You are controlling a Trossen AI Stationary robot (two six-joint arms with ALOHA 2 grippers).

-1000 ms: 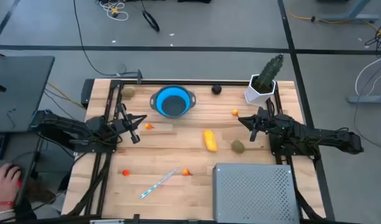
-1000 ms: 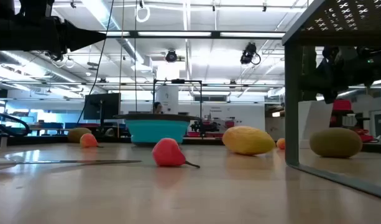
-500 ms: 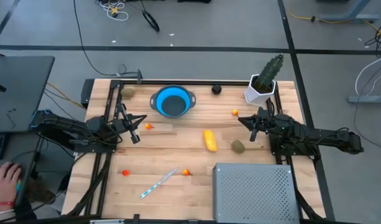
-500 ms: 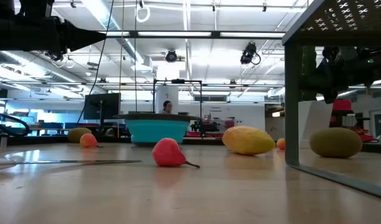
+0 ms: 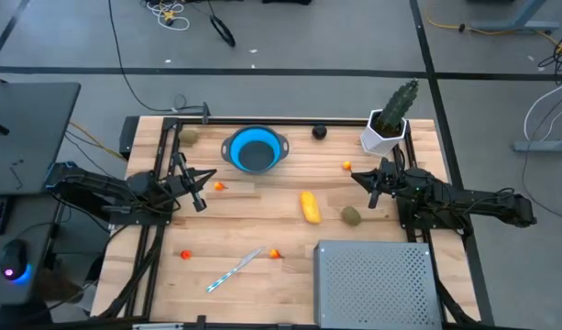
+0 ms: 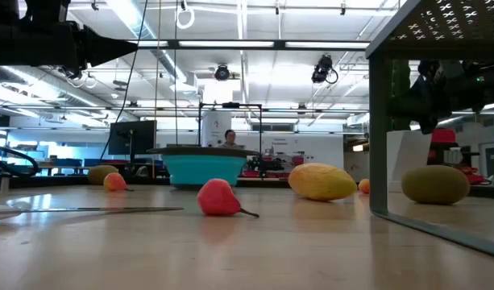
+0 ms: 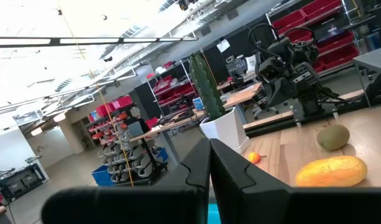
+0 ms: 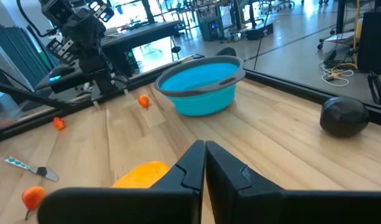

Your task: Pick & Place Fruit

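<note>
The fruit lies loose on the wooden table. A yellow oblong (image 5: 309, 206) and an olive-brown oval (image 5: 352, 215) lie at mid-table. A black ball (image 5: 319, 132) sits near the far edge. Small orange-red pieces (image 5: 219, 186) (image 5: 275, 253) (image 5: 185, 254) (image 5: 347, 166) are scattered about. A blue bowl (image 5: 255, 149) stands at the far middle. My left gripper (image 5: 200, 191) hangs shut over the left side, touching nothing. My right gripper (image 5: 372, 188) hangs shut over the right side, near the olive oval, also touching nothing. Both show shut in the wrist views (image 7: 209, 163) (image 8: 204, 163).
A green cactus in a white pot (image 5: 389, 124) stands at the far right corner, just behind my right arm. A perforated grey metal box (image 5: 377, 280) fills the near right. A thin white-and-blue stick (image 5: 235, 269) lies near the front edge.
A person's hand beside the table's near left corner has drawn out of the high view. Both arms and all the fruit have kept still.
</note>
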